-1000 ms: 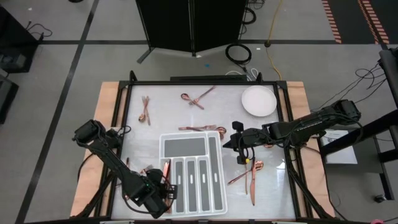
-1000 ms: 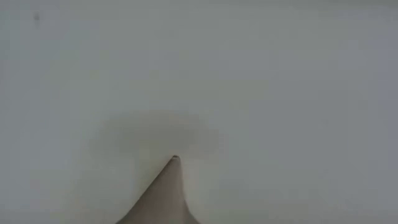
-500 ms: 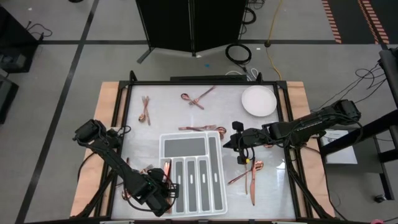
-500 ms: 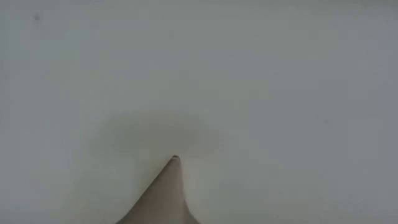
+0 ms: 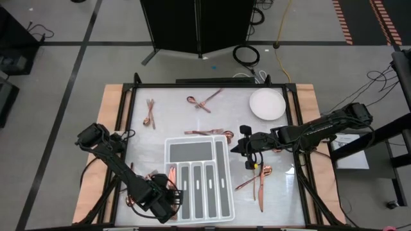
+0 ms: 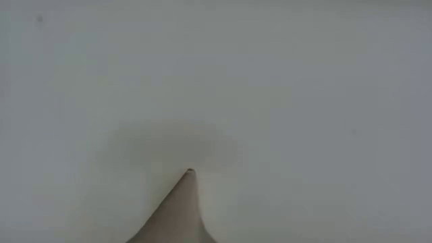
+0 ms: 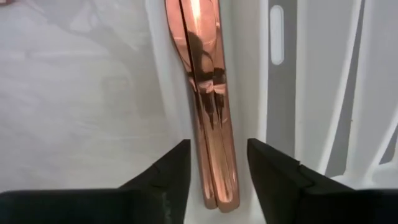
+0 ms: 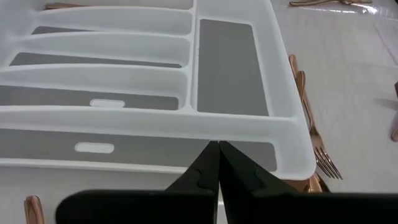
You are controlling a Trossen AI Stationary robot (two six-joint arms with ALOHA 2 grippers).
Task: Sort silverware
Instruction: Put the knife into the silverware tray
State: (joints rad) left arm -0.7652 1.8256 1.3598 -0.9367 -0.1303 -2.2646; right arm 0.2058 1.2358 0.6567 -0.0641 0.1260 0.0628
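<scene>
Left pincer (image 7: 217, 163): I see it over the tray's (image 5: 221, 208) outermost left slot, fingers (image 7: 171, 171) apart, flanking two copper knives (image 7: 205, 93) lying in that slot, not gripping them. Right pincer (image 8: 217, 163): fingers together, empty, just beside the tray's right edge. Remaining silverware (image 5: 204, 101): scattered on the desk (image 5: 160, 128) beyond and on both sides of the tray, some pieces by its far side. Plate (image 5: 266, 104): far right corner.

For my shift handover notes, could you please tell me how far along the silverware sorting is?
Early. Done: two copper pieces lie in the tray's leftmost slot. In hand: nothing; the left tool stands open around their handles, and the right tool is shut beside the tray. Left: silverware scattered on the table, other slots empty.
</scene>
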